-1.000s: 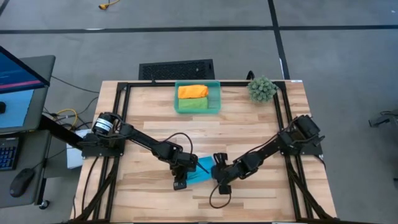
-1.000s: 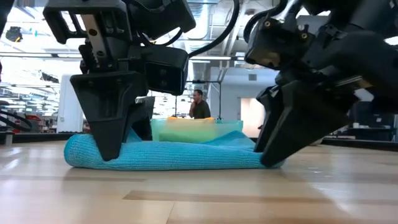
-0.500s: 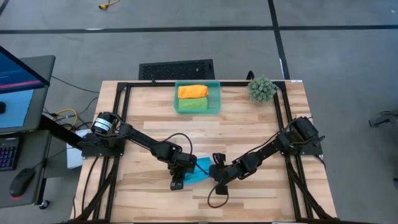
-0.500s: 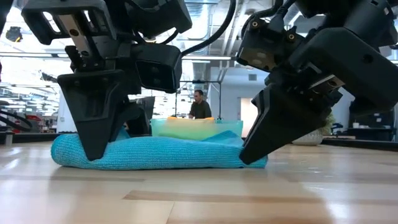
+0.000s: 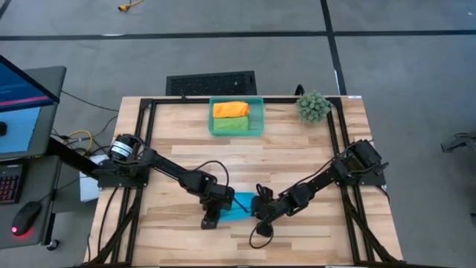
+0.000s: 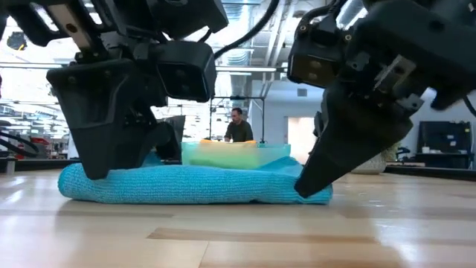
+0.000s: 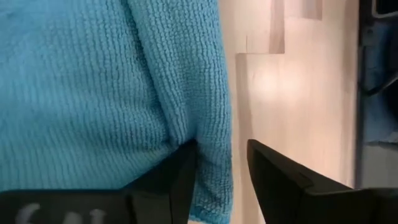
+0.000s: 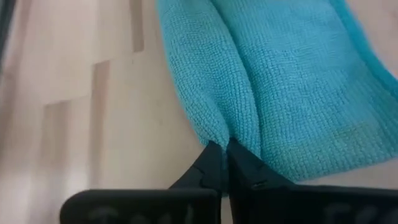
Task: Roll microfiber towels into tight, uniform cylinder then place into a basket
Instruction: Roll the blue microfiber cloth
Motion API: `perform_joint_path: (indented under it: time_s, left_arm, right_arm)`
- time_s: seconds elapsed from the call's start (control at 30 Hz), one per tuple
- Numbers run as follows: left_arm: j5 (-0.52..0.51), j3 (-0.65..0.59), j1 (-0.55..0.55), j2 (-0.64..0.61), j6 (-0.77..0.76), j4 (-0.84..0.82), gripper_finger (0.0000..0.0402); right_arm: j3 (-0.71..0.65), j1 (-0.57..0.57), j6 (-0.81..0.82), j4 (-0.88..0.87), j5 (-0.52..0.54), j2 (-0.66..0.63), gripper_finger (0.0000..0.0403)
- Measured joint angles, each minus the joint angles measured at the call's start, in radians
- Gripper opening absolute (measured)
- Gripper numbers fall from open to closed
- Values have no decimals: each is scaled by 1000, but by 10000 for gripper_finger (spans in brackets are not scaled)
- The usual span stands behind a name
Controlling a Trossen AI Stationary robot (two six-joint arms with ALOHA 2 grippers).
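The sky blue towel [image 5: 236,208] lies partly rolled on the table near its near edge. It shows as a long low roll in the low view [image 6: 193,184]. My left gripper [image 5: 211,218] is partly open at its left end and my right gripper [image 5: 259,218] is shut on its right end. The teal-green basket [image 5: 257,119] stands at the far middle. It holds the rolled orange towel [image 5: 230,109] and the green towel [image 5: 232,125]. The yellow towel is out of view. My left gripper has the rolled near fold of the towel at its left end [image 7: 214,143] between its two fingers [image 7: 273,180]. The fingers come from above, slanting down. The roll rests on the table. My right gripper pinches a small fold at the towel's right end [image 8: 231,127] between its closed fingertips [image 8: 214,163]. The fingers slant down from above and from the right. The towel rests on the table, with a loose flap [image 6: 279,165] behind the roll.
A spiky green plant ball [image 5: 313,106] sits at the far right corner. A black frame [image 5: 149,141] runs along the table's edges. Bare wood lies between the towel and the basket. A person [image 6: 238,125] stands in the room far behind.
Both grippers have gone a little toward the table's left and near edges, tipping further over the towel. The towel's roll has shifted left with them. Its far flap has drawn in, so it covers less table than before.
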Motion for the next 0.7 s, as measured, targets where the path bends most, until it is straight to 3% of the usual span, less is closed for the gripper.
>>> perform_joint_path:
  time_s: [0.13, 0.4, 0.53, 0.7]
  left_arm:
    - [-99, -2, -24, -33, 59, -26, 141]
    - [-401, -3, -135, -105, 166, -132, 139]
    - [-507, -3, -211, -107, 196, -139, 139]
    - [-721, -3, -308, -107, 197, -135, 138]
  right_arm:
    - [-1, 1, 102, 6, -63, -10, 17]
    - [-6, 0, 246, 97, -197, -16, 21]
    - [-6, 1, 333, 111, -222, -16, 14]
    - [-6, 2, 423, 150, -245, -16, 14]
